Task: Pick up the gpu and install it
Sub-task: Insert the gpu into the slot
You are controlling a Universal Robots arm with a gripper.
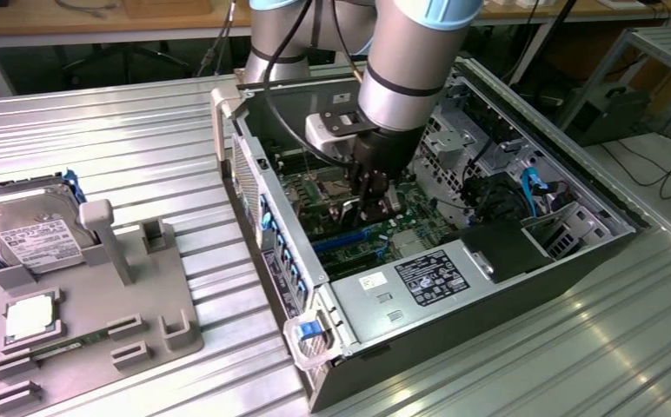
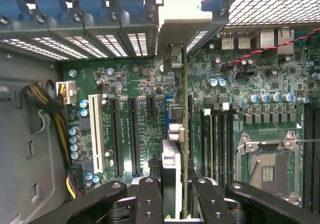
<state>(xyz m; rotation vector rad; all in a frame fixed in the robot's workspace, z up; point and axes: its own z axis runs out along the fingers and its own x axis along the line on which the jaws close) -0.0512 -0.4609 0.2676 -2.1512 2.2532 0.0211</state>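
Wrist view: end effector is clamped on the gpu, one finger on each flat side. The card is edge-on and upright over the motherboard, with its bracket at the case's rear slot openings. Its lower edge is hidden by the card itself, so I can't tell if it touches the blue slot just beside it. Black slots sit on one side, memory slots and CPU socket on the other. The cable bundle is well apart.

Exterior view: arm reaches into the open case on the worktop. The end effector blocks most of the card (only silver glints show). On the exterior view's left, beside the case, is a fixture tray with hard drive, CPU chip and memory stick.
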